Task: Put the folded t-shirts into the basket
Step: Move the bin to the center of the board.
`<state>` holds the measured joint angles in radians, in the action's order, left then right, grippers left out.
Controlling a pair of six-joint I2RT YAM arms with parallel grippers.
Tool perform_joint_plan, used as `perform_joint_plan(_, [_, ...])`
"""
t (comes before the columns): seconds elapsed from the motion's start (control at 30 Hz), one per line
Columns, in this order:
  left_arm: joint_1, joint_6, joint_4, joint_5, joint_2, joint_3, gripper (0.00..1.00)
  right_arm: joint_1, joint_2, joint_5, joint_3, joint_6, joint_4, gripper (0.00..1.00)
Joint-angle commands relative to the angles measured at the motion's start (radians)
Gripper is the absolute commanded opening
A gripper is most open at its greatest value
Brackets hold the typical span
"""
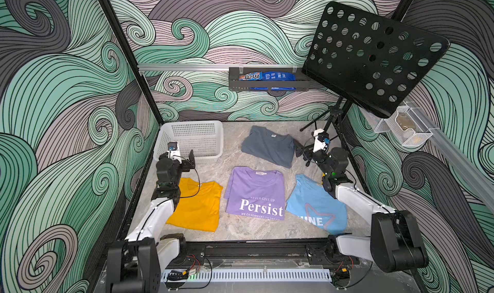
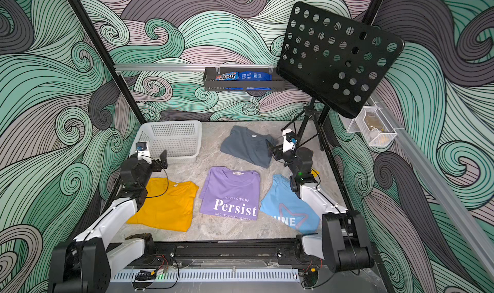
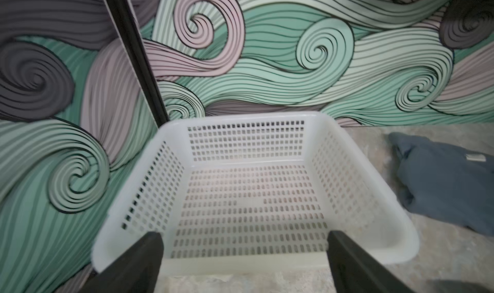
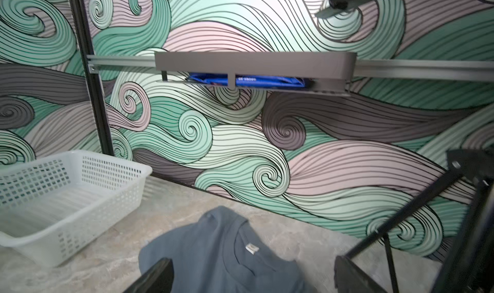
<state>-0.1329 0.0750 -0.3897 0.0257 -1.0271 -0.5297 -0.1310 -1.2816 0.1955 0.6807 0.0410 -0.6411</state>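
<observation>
The white perforated basket (image 1: 192, 123) (image 2: 171, 123) stands empty at the table's back left. Four folded t-shirts lie flat on the table: mustard yellow (image 1: 199, 206), lilac "Persist" (image 1: 256, 190), light blue (image 1: 312, 203) and dark grey (image 1: 267, 144). My left gripper (image 1: 184, 162) hovers open at the basket's near rim (image 3: 240, 267), with nothing between its fingers (image 3: 244, 235). My right gripper (image 1: 302, 152) is open high above the table, its jaws wide apart and empty (image 4: 252, 262).
A black shelf (image 1: 268, 81) with snack packets hangs on the back wall. A black perforated music stand (image 1: 374, 56) on a tripod (image 1: 331, 118) stands at the back right, close to my right arm. A wire-mesh holder (image 1: 403, 128) hangs on the right wall.
</observation>
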Motion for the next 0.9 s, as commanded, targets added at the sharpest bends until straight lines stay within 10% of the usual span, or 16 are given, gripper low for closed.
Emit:
perform_joint_plan(0.0, [-0.090, 0.053, 0.414, 0.074, 0.025, -0.150, 0.99, -0.074, -0.001, 0.058, 0.121, 0.043, 0.360, 0.99])
perform_joint_plan(0.47, [-0.400, 0.202, 1.215, 0.370, -0.789, -1.115, 0.95, -0.278, -0.115, 0.323, 0.265, 0.257, 0.640, 0.99])
perform_joint_plan(0.87, [-0.359, 0.243, 1.264, 0.330, -1.094, -1.359, 0.81, -0.226, -0.125, 0.409, 0.228, 0.257, 0.645, 0.99])
